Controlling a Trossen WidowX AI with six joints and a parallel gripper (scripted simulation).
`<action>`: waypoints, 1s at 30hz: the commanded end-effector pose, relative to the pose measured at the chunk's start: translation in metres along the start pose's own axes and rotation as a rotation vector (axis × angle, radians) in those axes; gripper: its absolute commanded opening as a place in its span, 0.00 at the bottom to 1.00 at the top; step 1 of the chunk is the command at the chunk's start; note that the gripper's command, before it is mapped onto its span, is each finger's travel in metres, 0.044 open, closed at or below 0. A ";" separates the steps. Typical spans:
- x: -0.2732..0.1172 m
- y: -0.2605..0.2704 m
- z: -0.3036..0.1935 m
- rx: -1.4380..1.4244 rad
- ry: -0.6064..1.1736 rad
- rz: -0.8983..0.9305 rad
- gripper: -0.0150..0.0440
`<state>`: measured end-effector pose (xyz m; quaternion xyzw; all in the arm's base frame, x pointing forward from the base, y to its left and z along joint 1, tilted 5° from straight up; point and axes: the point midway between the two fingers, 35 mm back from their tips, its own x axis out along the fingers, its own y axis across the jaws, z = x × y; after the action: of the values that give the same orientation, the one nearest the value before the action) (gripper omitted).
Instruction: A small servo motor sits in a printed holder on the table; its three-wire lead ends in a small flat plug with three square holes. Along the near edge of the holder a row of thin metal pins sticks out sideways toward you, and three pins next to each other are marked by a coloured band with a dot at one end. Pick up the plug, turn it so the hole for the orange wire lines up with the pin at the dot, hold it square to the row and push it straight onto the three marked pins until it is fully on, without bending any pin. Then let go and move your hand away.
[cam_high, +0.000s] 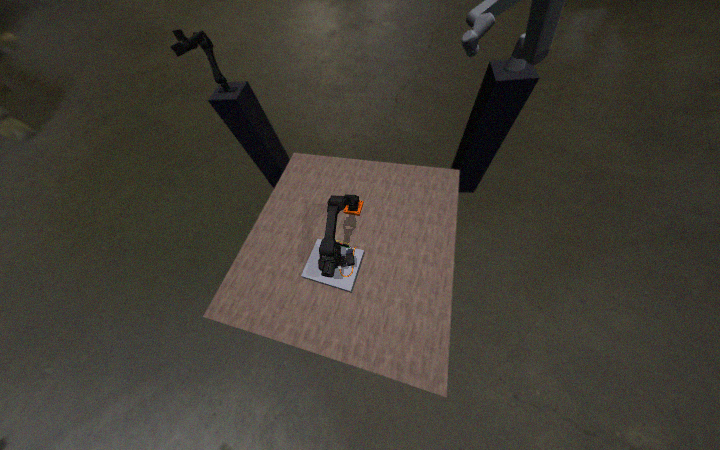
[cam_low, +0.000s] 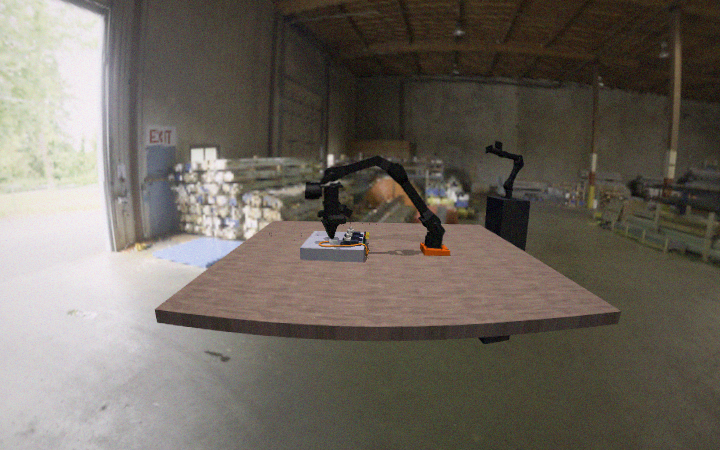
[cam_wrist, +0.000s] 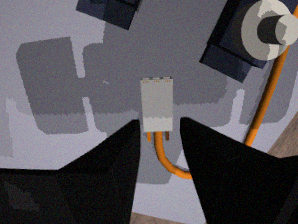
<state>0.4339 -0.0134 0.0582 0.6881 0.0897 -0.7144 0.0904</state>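
Note:
The pale flat plug (cam_wrist: 157, 100) lies on the light grey block (cam_high: 329, 283) (cam_low: 333, 254). In the wrist view its row of holes faces the top of the picture, and three short wire ends leave its lower end into the orange lead (cam_wrist: 263, 102). My gripper (cam_wrist: 160, 125) (cam_low: 331, 237) is partly open and points down, low over the block. Its fingertips stand on either side of the plug's wire end, with a gap on each side. The dark servo (cam_wrist: 227, 42) with its white horn sits right of the plug. The pins and their marked band cannot be made out.
A dark part (cam_wrist: 109, 11) stands at the wrist view's top edge. The lead loops round the servo's side of the block. The block rests on the wooden table (cam_high: 403, 297) (cam_low: 392, 297); my arm's orange base (cam_low: 435, 252) stands beyond it. Two other arms stand on pedestals off the table.

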 end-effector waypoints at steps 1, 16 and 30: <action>0.004 0.001 0.000 0.005 0.000 0.003 0.45; 0.016 0.001 0.000 0.005 0.000 0.003 0.29; -0.019 0.001 -0.001 0.005 0.000 0.003 0.25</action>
<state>0.4347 -0.0136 0.0650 0.6861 0.0896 -0.7163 0.0899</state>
